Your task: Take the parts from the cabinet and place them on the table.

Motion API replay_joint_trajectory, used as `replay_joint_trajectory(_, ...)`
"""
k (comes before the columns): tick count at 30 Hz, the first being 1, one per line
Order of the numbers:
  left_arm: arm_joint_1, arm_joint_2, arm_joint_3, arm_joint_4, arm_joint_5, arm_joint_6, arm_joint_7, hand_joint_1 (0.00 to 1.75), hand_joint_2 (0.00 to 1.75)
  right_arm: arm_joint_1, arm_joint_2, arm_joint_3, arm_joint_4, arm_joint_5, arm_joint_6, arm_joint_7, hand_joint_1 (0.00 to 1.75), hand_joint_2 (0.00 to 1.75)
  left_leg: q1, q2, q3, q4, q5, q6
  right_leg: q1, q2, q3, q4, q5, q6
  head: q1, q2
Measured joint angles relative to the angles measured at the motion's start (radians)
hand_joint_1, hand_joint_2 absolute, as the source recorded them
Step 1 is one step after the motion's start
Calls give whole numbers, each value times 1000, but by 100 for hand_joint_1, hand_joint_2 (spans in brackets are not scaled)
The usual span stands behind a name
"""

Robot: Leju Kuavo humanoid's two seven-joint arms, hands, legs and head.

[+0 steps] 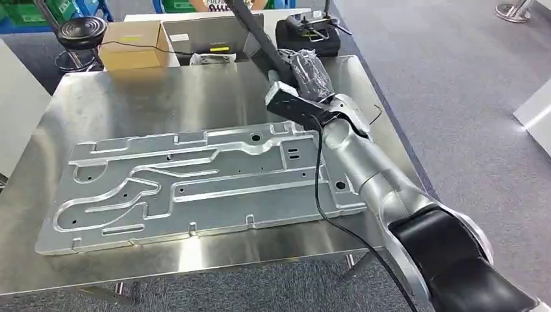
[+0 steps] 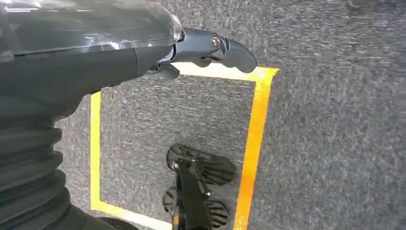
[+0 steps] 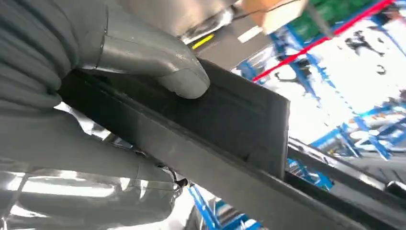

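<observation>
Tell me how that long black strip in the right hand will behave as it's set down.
The black strip looks rigid: its edges run straight past the right hand. Held at one end only, it may lever or swing. It's likely light, yet it could slide on the polished steel table.

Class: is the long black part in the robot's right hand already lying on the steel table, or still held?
Held. The right hand grips the black part, thumb pressed on its face; in the head view it slants up off the steel table.

Long black bar [image 1: 260, 36] gripped aloft
</observation>
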Motion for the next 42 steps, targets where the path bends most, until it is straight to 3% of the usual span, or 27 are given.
replay_joint_trajectory(3, 8, -1, 0, 0, -9, -15, -19, 0, 175, -26, 11, 50, 59, 76, -6, 47, 175, 175, 3, 1, 4, -12, 2, -17, 2, 1, 1, -8, -4, -9, 0, 0)
replay_joint_trajectory(4, 9, 0, 0, 0, -13, -16, -24, 0, 175, -28, 16, 61, 71, 89, -2, 59, 175, 175, 1, 3, 2, -9, -6, -21, -13, -2, 13, -25, 3, -14, 0, 0)
replay_joint_trajectory(5, 10, -2, -1, 0, -15, -19, -27, 0, 175, -32, 21, 73, 88, 101, 6, 70, 175, 175, 0, 9, -4, 17, -23, -24, -12, -1, 19, -32, 4, -19, 0, 0)
replay_joint_trajectory(8, 10, -5, -1, 2, -19, -25, -27, 0, 175, -37, 49, 117, 142, 154, 62, 105, 175, 175, 6, 12, -115, 239, -119, -35, -10, 0, 22, -31, 1, -26, 0, 0)
replay_joint_trajectory(9, 10, -6, -1, 3, -20, -27, -27, 0, 175, -31, 60, 132, 160, 170, 84, 117, 175, 175, 6, 12, -146, 288, -124, -38, -10, 0, 23, -30, -1, -26, 0, 0)
replay_joint_trajectory(10, 10, -7, -2, 3, -25, -31, -27, 0, 175, -23, 70, 147, 178, 189, 104, 133, 175, 175, 7, 12, -150, 282, -102, -41, -10, 0, 24, -29, -4, -26, 0, 0)
replay_joint_trajectory(11, 10, -8, -3, 4, -26, -33, -27, 0, 175, -19, 82, 160, 196, 203, 119, 144, 175, 175, 9, 13, -133, 233, -62, -44, -10, 0, 26, -27, -7, -23, 0, 0)
replay_joint_trajectory(13, 10, -8, -5, 4, -29, -39, -27, 0, 175, -14, 107, 195, 224, 236, 154, 170, 175, 175, 14, 17, -56, 59, 30, -45, -12, 2, 29, -16, -16, -17, 0, 0)
replay_joint_trajectory(15, 8, -10, -5, 4, -28, -40, -27, 0, 175, -6, 125, 228, 241, 259, 181, 185, 175, 175, 9, 15, -21, -9, 22, -35, -3, 4, 22, -1, -26, -7, 0, 0)
replay_joint_trajectory(18, 9, -12, -5, 4, -27, -43, -31, 0, 175, 18, 152, 264, 260, 285, 203, 192, 175, 175, 7, 15, -24, -2, 20, -17, -4, 4, 25, -8, -25, 4, 0, 0)
replay_joint_trajectory(20, 8, -16, -5, 4, -27, -47, -37, 0, 175, 22, 167, 281, 267, 296, 216, 196, 175, 175, 14, 16, -19, -9, 24, -5, -8, 2, 19, 14, -44, 16, 0, 0)
replay_joint_trajectory(21, 7, -16, -5, 4, -27, -49, -40, 0, 175, 22, 175, 287, 270, 299, 219, 196, 175, 175, 14, 18, -19, -10, 24, 0, -9, 0, -5, 64, -76, 20, 0, 0)
replay_joint_trajectory(23, 6, -16, -5, 4, -27, -52, -43, 0, 175, 30, 185, 300, 275, 300, 225, 198, 175, 175, 13, 18, -19, -9, 22, 3, -14, -1, -87, 229, -150, 26, 0, 0)
replay_joint_trajectory(24, 6, -16, -5, 4, -27, -54, -46, 0, 175, 37, 188, 305, 279, 303, 229, 199, 175, 175, 12, 18, -18, -9, 22, 4, -14, -1, -119, 288, -167, 28, 0, 0)
replay_joint_trajectory(25, 7, -16, -5, 4, -28, -59, -51, 0, 175, 46, 191, 308, 282, 305, 231, 199, 175, 175, 12, 17, -17, -9, 21, 4, -14, -1, -135, 311, -162, 27, 0, 0)
replay_joint_trajectory(26, 7, -16, -5, 4, -29, -61, -55, 0, 175, 50, 194, 312, 284, 310, 230, 202, 175, 175, 12, 16, -16, -9, 21, 4, -14, -1, -123, 279, -132, 24, 0, 0)
replay_joint_trajectory(28, 8, -16, -7, 4, -29, -64, -61, 0, 175, 49, 203, 318, 286, 314, 227, 205, 175, 175, 10, 15, -10, -9, 19, 1, -11, -1, -43, 113, -42, 11, 0, 0)
replay_joint_trajectory(29, 8, -17, -8, 4, -29, -65, -63, 0, 175, 48, 206, 321, 286, 315, 225, 205, 175, 175, 10, 15, -7, -10, 17, -1, -6, -1, 4, 23, -8, -2, 0, 0)
replay_joint_trajectory(31, 7, -19, -9, 5, -31, -66, -69, 0, 175, 48, 215, 323, 286, 315, 223, 205, 175, 175, 7, 16, -8, -9, 16, -12, 2, -3, 15, -9, -13, -5, 0, 0)
replay_joint_trajectory(32, 7, -19, -9, 5, -32, -66, -74, 0, 175, 50, 219, 325, 286, 316, 223, 205, 0, 0, 9, 16, -7, -10, 16, -18, 4, -2, 14, -8, -14, -6, 0, 0)
replay_joint_trajectory(34, 7, -19, -9, 5, -28, -67, -84, 0, 175, 52, 225, 328, 287, 318, 222, 205, 0, 0, 5, 17, -2, -20, 19, -32, -1, -2, 20, -22, -8, -18, 0, 0)
replay_joint_trajectory(35, 7, -19, -9, 5, -27, -69, -86, 0, 175, 53, 231, 328, 287, 318, 222, 205, 0, 0, 11, 18, -6, -8, 11, -33, -7, -6, 28, -33, 0, -18, 0, 0)
replay_joint_trajectory(36, 7, -18, -9, 5, -26, -71, -89, 0, 175, 53, 237, 328, 288, 318, 223, 207, 0, 0, 9, 17, -22, 32, -21, -35, -8, -6, 30, -37, 1, -26, 0, 0)
replay_joint_trajectory(39, 7, -18, -9, 5, -27, -76, -89, 0, 175, 66, 253, 328, 289, 318, 226, 208, 0, 0, 13, 18, -125, 255, -124, -46, -6, -6, 29, -36, 0, -31, 0, 0)
replay_joint_trajectory(40, 8, -18, -9, 5, -29, -77, -87, 0, 175, 72, 253, 328, 291, 318, 229, 208, 0, 0, 13, 18, -144, 292, -128, -49, -6, -6, 29, -34, -1, -31, 0, 0)
replay_joint_trajectory(41, 9, -17, -9, 5, -29, -77, -84, 0, 175, 77, 253, 328, 293, 318, 230, 209, 0, 0, 14, 18, -138, 277, -108, -51, -7, -6, 29, -32, -2, -29, 0, 0)
replay_joint_trajectory(42, 9, -15, -9, 5, -32, -79, -83, 0, 175, 79, 253, 328, 294, 317, 230, 210, 0, 0, 16, 18, -108, 215, -68, -53, -8, -5, 29, -28, -5, -27, 0, 0)
